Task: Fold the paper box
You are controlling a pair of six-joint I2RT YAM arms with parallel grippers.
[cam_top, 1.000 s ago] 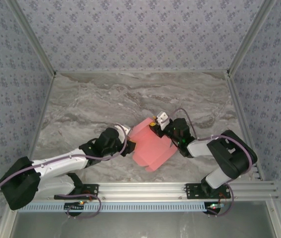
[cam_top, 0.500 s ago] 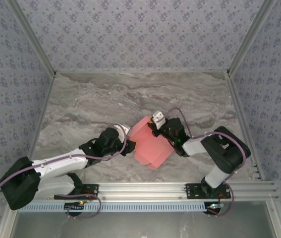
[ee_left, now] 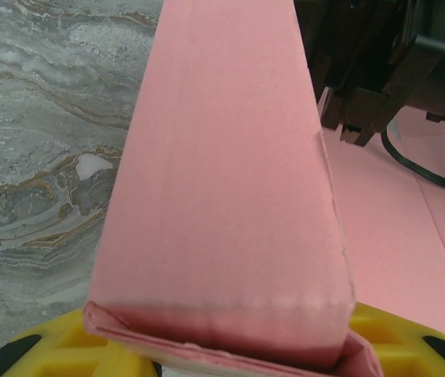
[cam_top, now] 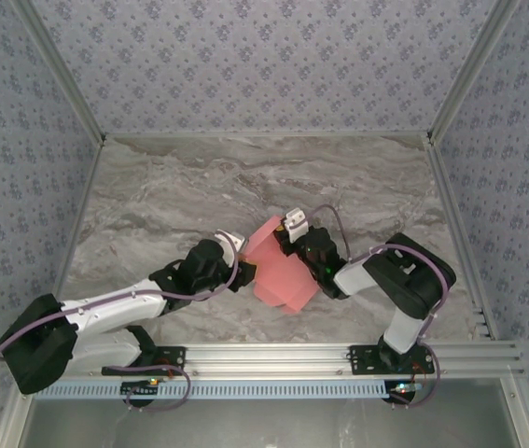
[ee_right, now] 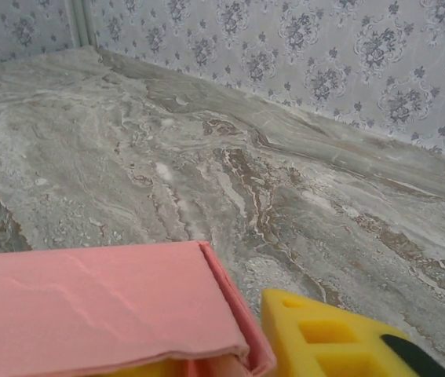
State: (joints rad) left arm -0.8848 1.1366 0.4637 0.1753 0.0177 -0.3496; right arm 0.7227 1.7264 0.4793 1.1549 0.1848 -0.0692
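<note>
1. The left claw [ee_left: 220, 355] is closed part way on the paper box [ee_left: 222, 196]. In the left wrist view its yellow fingers [ee_left: 45, 353] sit at either side of the near end of a raised, folded panel and pinch it there.
2. From above, the left claw [cam_top: 243, 273] meets the box at its left edge, with the arm reaching in from the near left corner.
3. The right claw [ee_right: 246, 357] has its jaws somewhat apart. In its wrist view one yellow finger [ee_right: 336, 338] lies just right of a pink card edge, and a sliver of yellow shows under that edge. I cannot tell whether it is gripping the card or only straddling it.
4. From above, the right claw [cam_top: 285, 245] is at the far right edge of the box, directly across from the left claw. In the left wrist view its black body hangs above a flat pink flap.
5. The box is salmon pink and partly folded, with one panel standing up and another flat. It lies on the table [cam_top: 199, 187], between the two claws and nearer the front edge than the back.
6. The table is grey marbled. Patterned walls [cam_top: 264, 56] enclose it on three sides, and a metal rail [cam_top: 273, 355] runs along the near edge.
</note>
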